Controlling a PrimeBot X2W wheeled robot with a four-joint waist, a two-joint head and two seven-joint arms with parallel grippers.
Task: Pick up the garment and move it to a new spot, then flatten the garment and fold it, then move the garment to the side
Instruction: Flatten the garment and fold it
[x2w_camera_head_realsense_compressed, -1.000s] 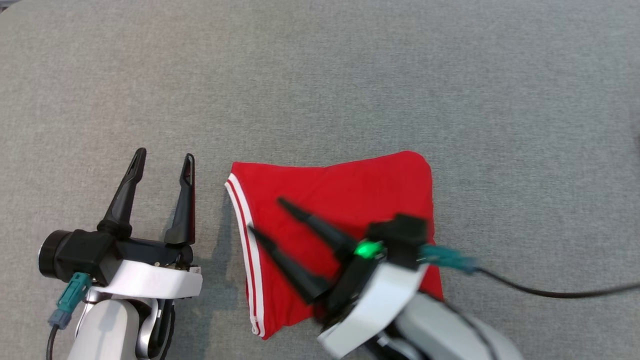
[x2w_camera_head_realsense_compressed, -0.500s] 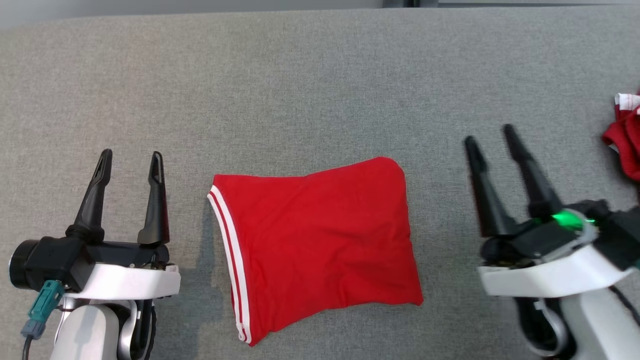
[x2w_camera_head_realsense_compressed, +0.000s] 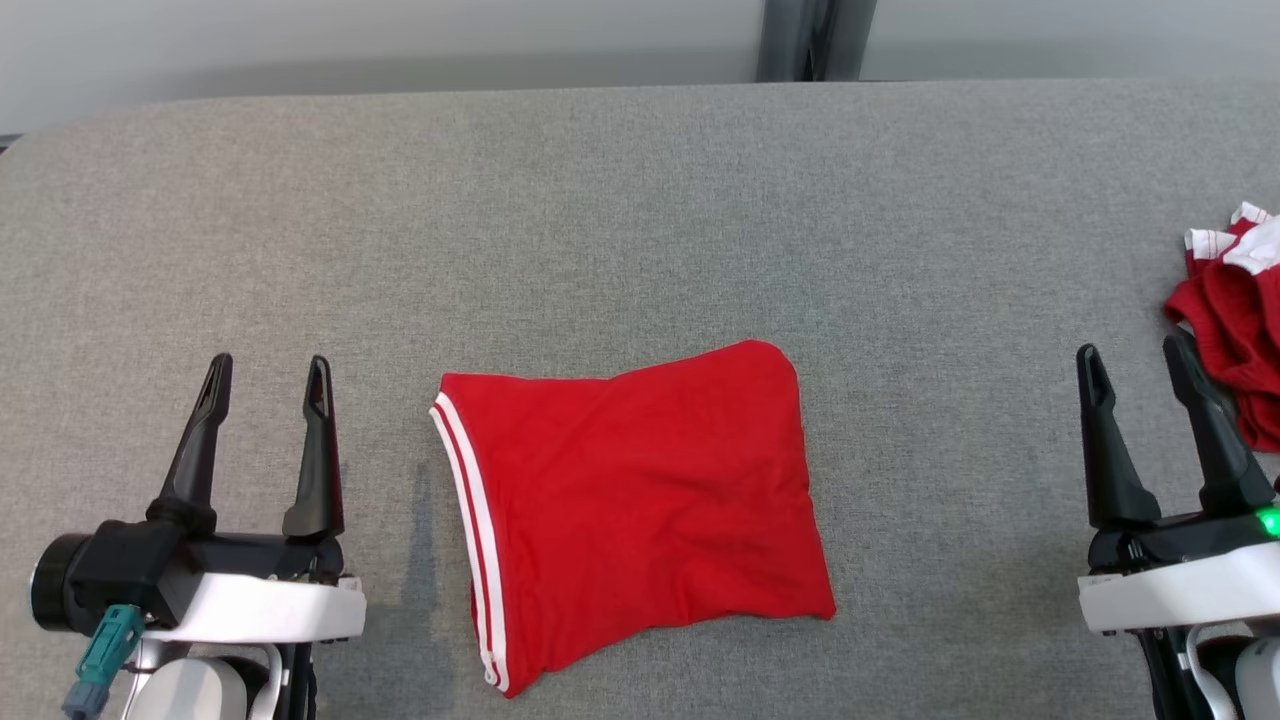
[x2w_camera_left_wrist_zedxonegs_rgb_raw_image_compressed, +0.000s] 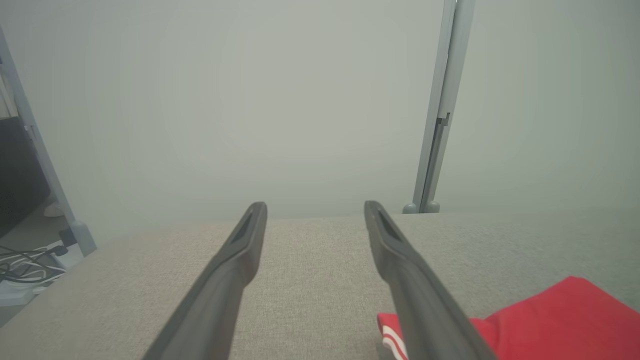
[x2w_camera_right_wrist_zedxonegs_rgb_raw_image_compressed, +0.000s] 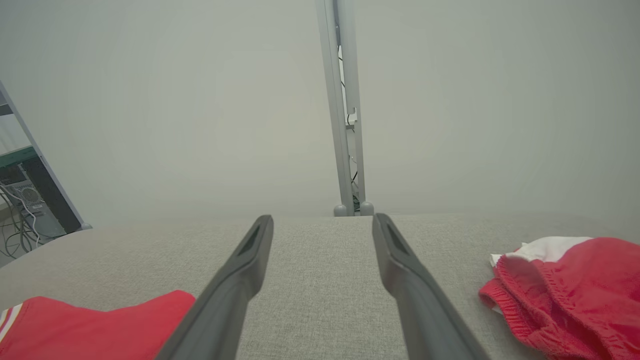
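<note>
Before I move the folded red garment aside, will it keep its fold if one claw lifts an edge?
Probably not: the red garment is thin, creased cloth, so a lifted edge would likely droop and unfold. Pushed across the woven grey surface, it may bunch rather than slide. It looks light.

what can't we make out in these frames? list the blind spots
Crumpled red garment: head view's right edge cuts it; right wrist view's right and bottom edges too. Full extent unknown.
Folded red garment: top layer hides the layers beneath; fold count unclear.
Same garment, left wrist view: the left gripper finger and the bottom edge hide most of it.
Cables on the floor, left wrist view: too small to identify.
</note>
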